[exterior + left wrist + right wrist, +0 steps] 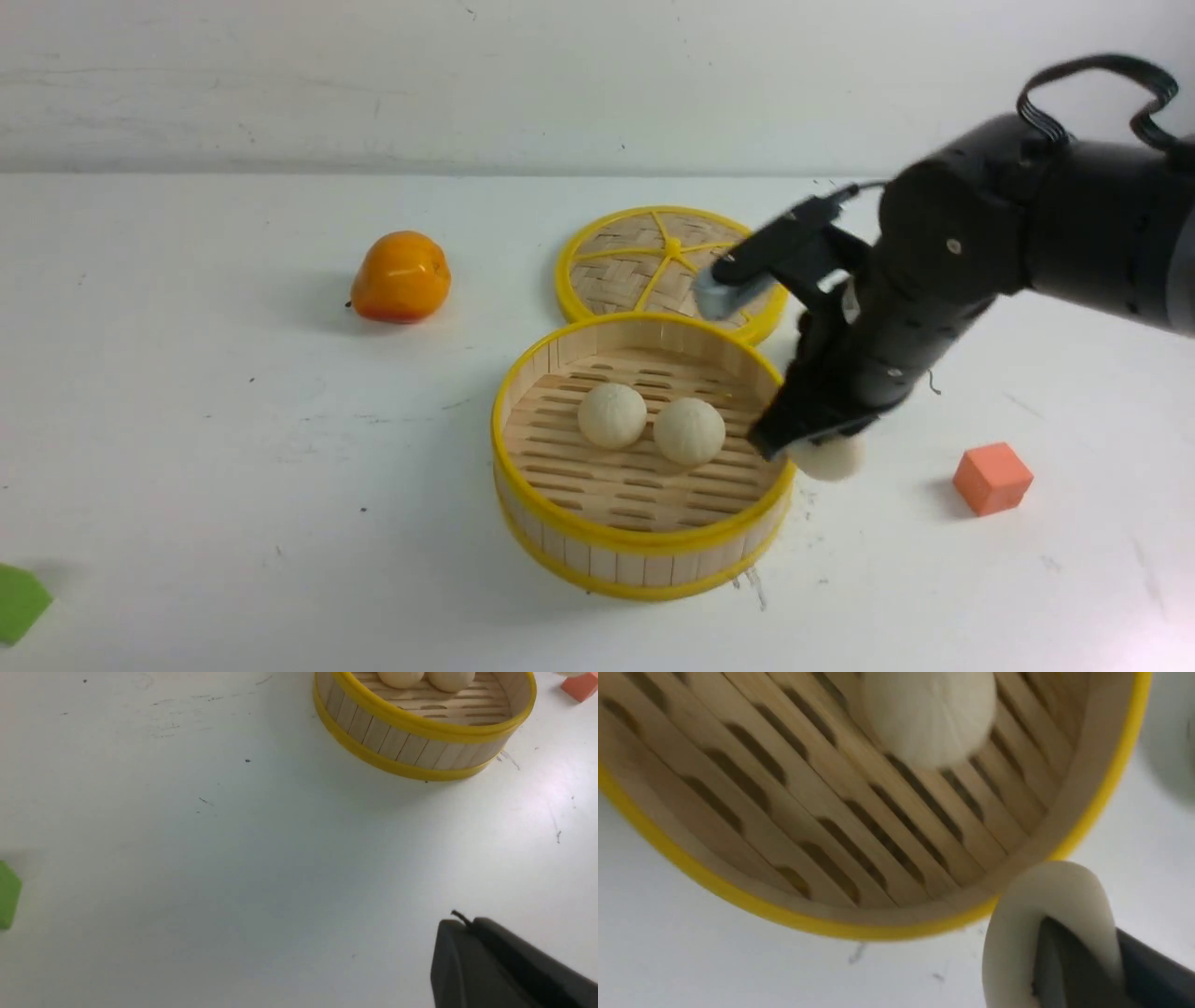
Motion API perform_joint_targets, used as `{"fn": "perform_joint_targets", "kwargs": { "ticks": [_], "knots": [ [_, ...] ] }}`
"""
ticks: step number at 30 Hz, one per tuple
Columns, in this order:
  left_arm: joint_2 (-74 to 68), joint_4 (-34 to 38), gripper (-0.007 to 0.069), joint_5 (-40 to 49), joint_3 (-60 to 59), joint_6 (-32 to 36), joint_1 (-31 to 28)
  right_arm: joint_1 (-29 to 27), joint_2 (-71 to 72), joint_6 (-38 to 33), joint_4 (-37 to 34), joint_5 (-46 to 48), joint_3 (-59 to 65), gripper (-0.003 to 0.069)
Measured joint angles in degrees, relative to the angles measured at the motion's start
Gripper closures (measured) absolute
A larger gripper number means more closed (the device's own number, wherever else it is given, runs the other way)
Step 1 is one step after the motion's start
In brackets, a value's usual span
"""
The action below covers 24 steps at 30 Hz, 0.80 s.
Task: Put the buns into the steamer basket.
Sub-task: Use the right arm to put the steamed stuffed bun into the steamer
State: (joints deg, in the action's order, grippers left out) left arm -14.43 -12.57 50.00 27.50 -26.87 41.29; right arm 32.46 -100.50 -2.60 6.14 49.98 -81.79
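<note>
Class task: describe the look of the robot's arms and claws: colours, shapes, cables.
The right arm is glossy black, of rounded segments with small screws; a ribbed black cable loops above it. A grey-fronted block sits on a black bracket. The right claw and left claw are dark and tapered; a thin wire sticks from the left one.
</note>
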Motion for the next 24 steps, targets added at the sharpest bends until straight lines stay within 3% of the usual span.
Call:
{"fn": "perform_joint_targets", "kwargs": {
  "ticks": [10,13,16,17,20,24],
  "knots": [
    [0.00,0.00,0.0624,0.05,0.00,-0.05,0.00,6.72,-11.36,-0.03,-2.17,-3.02,-8.42,0.0607],
    [0.00,0.00,0.0622,0.05,0.00,-0.05,0.00,6.83,-14.96,0.34,-2.82,-4.04,-10.07,0.0524],
    [0.00,0.00,0.0617,0.05,0.00,-0.05,0.00,6.83,-16.51,0.75,-2.82,-4.60,-10.62,0.0393],
    [0.00,0.00,0.0617,0.05,0.00,-0.05,0.00,6.83,-16.68,0.75,-2.82,-4.60,-10.62,0.0384],
    [0.00,0.00,0.0611,0.05,0.00,-0.05,0.00,6.83,-16.97,2.00,-3.01,-4.64,-10.75,0.0241],
    [0.00,0.00,0.0606,0.05,0.00,-0.05,0.00,6.83,-16.29,2.60,-3.01,-3.76,-11.08,0.0151]
  ]
}}
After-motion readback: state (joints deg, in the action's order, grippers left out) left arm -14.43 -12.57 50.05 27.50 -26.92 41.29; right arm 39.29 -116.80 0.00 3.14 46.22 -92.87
